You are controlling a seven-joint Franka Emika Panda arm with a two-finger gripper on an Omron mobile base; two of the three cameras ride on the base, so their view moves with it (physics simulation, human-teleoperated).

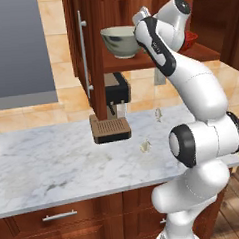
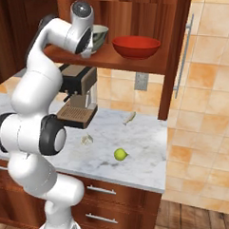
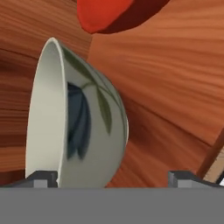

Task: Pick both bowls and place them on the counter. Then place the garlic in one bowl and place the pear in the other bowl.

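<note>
The grey-beige bowl (image 1: 120, 42) (image 2: 99, 35) with dark leaf markings stands on the wooden shelf (image 2: 114, 63). To its right on the same shelf sits the red bowl (image 2: 136, 46) (image 3: 109, 15). My gripper (image 3: 113, 178) is open right at the grey-beige bowl (image 3: 83, 122). The bowl sits between the fingertips (image 3: 43, 177), closer to the left one. On the white marble counter (image 2: 143, 141) (image 1: 44, 166) lie the garlic (image 2: 86, 139) (image 1: 145, 146) and the yellow-green pear (image 2: 120, 155). In the left base view the arm hides the pear.
A dark coffee machine (image 1: 113, 112) (image 2: 77, 95) with a brown drip tray stands under the shelf. Another small pale thing (image 2: 129, 118) lies near the wall. A cabinet side with a long handle (image 1: 82, 53) borders the shelf on the left.
</note>
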